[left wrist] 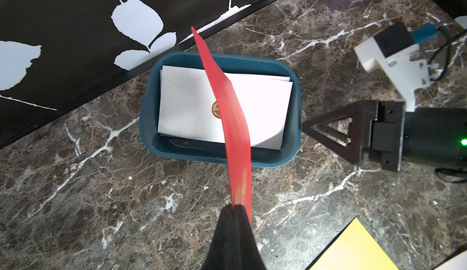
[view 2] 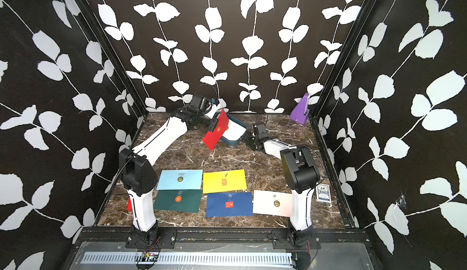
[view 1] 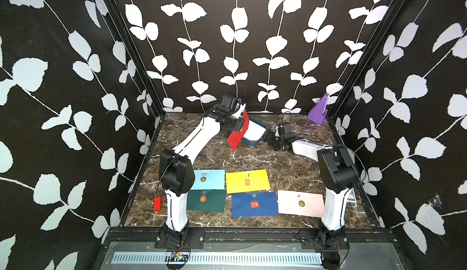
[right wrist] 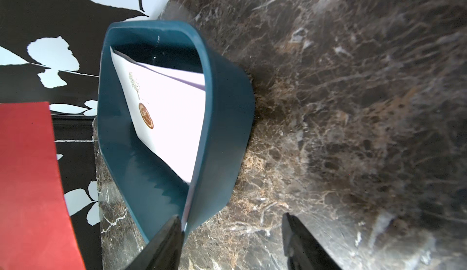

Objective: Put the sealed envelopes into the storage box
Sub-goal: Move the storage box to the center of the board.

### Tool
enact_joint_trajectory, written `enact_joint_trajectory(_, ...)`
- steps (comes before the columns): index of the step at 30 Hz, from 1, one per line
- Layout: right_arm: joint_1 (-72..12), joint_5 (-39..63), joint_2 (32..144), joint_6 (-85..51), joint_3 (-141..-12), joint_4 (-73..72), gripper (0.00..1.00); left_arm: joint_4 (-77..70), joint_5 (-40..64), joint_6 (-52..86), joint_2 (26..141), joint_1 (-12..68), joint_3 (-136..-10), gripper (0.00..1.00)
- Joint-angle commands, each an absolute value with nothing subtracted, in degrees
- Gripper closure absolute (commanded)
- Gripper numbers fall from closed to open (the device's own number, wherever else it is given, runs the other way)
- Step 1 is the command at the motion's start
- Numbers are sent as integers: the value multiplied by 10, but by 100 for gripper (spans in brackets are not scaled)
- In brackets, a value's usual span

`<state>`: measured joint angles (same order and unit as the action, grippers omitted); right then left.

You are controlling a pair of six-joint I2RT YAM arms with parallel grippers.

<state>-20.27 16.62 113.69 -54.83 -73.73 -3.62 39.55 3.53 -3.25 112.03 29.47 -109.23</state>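
Observation:
My left gripper (left wrist: 236, 205) is shut on one end of a red envelope (left wrist: 235, 129), which hangs tilted over the near-left part of the teal storage box (left wrist: 151, 119). In both top views the red envelope (view 1: 237, 132) partly hides the box (view 1: 255, 143). A white envelope (left wrist: 187, 109) with a brown seal lies on top inside the box. My right gripper (right wrist: 232, 217) is open at the box's right end (right wrist: 222, 119), both fingers just outside the wall. Light blue (view 1: 209, 179), yellow (view 1: 247, 181), dark green (view 1: 206, 200), navy (view 1: 254, 204) and pale pink (view 1: 300, 203) envelopes lie flat at the front.
A small red block (view 1: 157, 203) sits at the front left by the left arm's base. A purple angular object (view 1: 319, 109) stands in the back right corner. A card deck (view 2: 323, 193) lies front right. Patterned walls enclose the marble table (view 1: 252, 160).

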Motion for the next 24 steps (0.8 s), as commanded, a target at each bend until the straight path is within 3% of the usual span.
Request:
enact_joint_trajectory(1, -215, 157, 1144, -559, -790, -47, 39, 405, 25, -40, 1081, 295, -1100, 100)
enact_joint_trajectory(10, -223, 133, 1190, -568, -862, 49, 52, 413, 25, -42, 1075, 295, -1103, 100)
enact_joint_trajectory(24, -235, 109, 1187, -553, -879, 92, 56, 419, 21, -47, 1064, 295, -1111, 100)
